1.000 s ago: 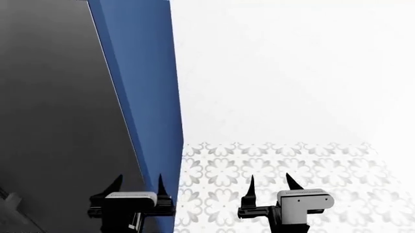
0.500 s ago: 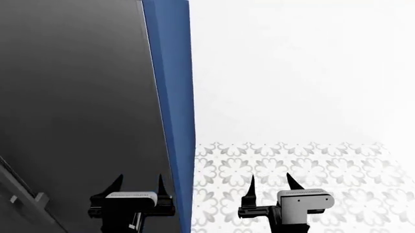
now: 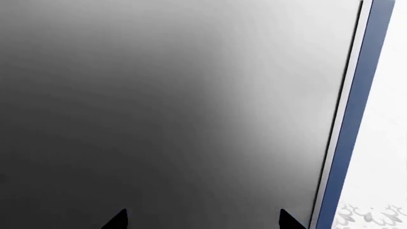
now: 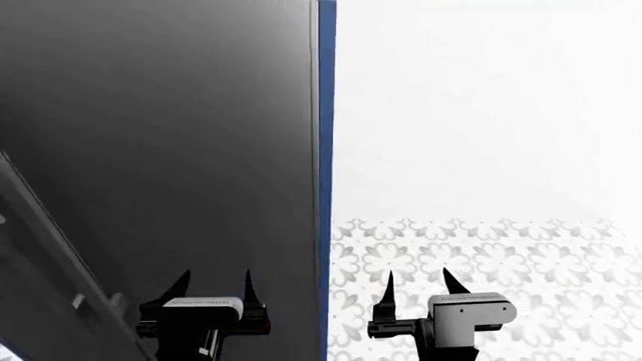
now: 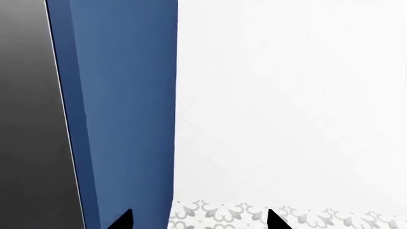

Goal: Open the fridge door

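Fridge door [image 4: 161, 150] fills the left — blue panel [image 4: 326, 150] beside; both grippers spread.

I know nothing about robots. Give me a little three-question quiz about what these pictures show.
1. True or false: the left gripper is clamped on the bar handle.
2. What stands directly right of the fridge door in the head view? A) blue panel B) wooden shelf C) window
3. Fill in: the floor carries a ____ pattern.

Key:
1. False. Its fingers are spread with nothing between them, as are those of the right gripper.
2. A
3. Floral
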You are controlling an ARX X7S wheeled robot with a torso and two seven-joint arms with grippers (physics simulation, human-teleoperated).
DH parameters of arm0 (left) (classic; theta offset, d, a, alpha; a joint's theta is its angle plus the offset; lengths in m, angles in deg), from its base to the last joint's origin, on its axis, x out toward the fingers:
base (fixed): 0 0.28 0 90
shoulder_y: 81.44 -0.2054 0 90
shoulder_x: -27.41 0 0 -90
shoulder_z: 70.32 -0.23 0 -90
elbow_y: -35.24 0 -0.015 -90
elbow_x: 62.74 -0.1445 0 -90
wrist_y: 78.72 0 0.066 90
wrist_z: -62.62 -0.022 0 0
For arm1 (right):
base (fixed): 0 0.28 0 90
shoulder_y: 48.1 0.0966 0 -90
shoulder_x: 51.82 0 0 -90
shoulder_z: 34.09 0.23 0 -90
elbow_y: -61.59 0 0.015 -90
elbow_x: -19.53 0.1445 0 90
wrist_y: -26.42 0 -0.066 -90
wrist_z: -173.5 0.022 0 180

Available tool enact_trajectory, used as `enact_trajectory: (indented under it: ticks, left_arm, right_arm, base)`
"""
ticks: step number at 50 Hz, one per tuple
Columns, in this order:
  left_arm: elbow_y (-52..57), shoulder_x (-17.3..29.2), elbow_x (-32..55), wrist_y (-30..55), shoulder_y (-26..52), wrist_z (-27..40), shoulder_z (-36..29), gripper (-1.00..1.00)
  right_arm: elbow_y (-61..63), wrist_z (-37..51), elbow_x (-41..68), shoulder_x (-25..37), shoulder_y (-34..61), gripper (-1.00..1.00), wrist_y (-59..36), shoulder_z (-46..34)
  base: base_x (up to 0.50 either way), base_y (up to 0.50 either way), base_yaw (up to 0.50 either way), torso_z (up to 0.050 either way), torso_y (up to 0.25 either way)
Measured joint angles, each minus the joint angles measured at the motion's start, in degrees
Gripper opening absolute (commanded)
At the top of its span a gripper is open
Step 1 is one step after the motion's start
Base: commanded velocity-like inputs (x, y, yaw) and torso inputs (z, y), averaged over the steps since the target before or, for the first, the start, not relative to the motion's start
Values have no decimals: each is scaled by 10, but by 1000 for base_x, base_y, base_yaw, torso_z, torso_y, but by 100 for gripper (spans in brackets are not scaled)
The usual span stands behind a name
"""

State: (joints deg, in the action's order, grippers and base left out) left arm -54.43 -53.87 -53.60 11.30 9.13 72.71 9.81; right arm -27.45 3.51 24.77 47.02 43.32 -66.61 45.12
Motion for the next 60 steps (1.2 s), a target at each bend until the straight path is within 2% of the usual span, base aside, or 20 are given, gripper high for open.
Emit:
enact_trajectory:
  ticks: [60]
  left_arm:
    - [1,17,16,-3,1,20,-21,100]
  right_arm:
    - [3,20,17,17,3,100,1,-20]
  base:
    - [0,407,0,0,0]
